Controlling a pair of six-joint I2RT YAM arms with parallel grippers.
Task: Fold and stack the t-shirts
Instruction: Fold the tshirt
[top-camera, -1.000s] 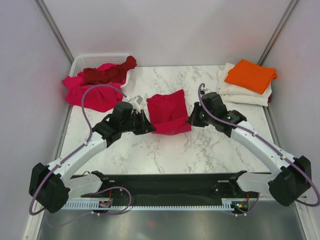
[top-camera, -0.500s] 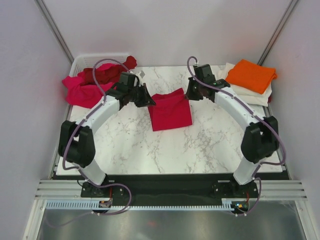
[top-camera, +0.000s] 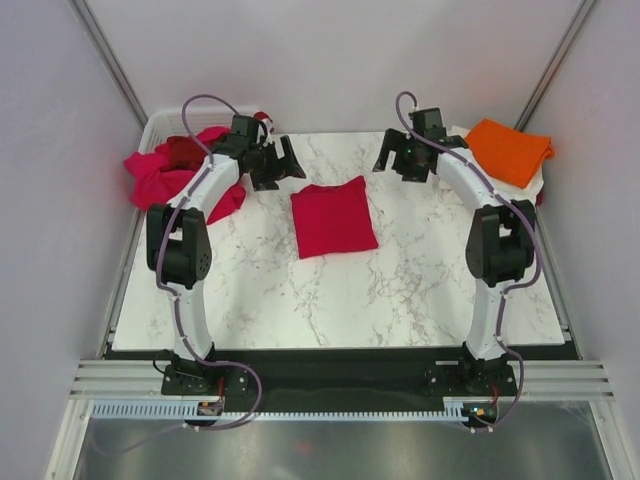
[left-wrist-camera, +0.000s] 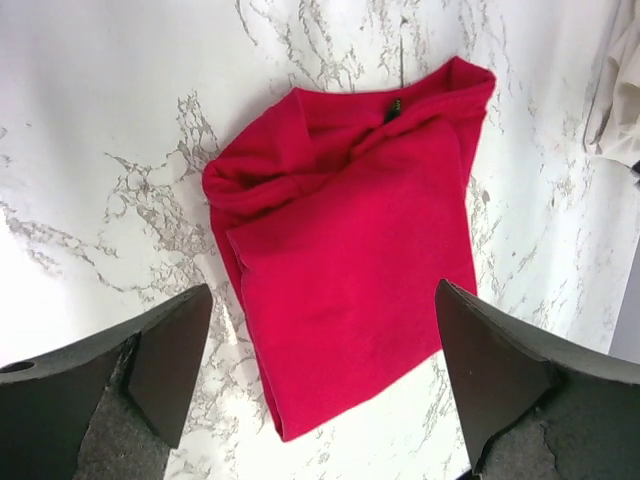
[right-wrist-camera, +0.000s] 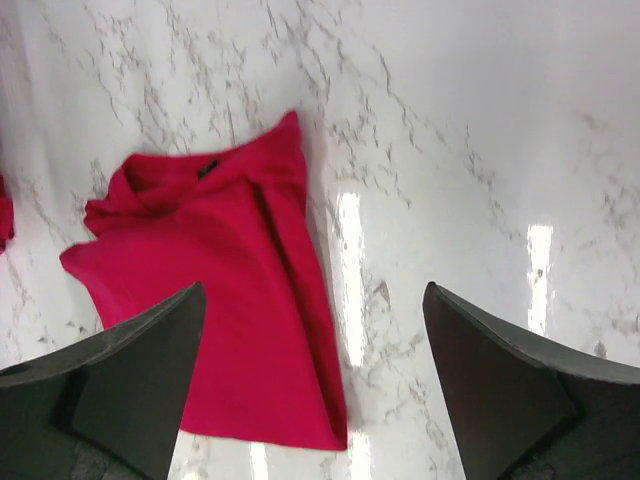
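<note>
Nearest on the marble counter (top-camera: 400, 290), about at its middle, lies the crimson red t-shirt (top-camera: 333, 216), folded into a rough rectangle, flat on the stone, and nothing touches it. Just beyond its far left corner the left fingers (left-wrist-camera: 120, 370) hang spread wide and hold nothing. Beyond its far right corner the right fingers (right-wrist-camera: 130, 370) stand equally wide apart, also empty. At the far left, the magenta-pink t-shirt (top-camera: 160, 180) and the dark maroon t-shirt (top-camera: 188, 150) spill crumpled from the white basket (top-camera: 165, 122). At the far right, the folded orange t-shirt (top-camera: 510, 150) rests on the cream-white t-shirt (top-camera: 532, 188).
</note>
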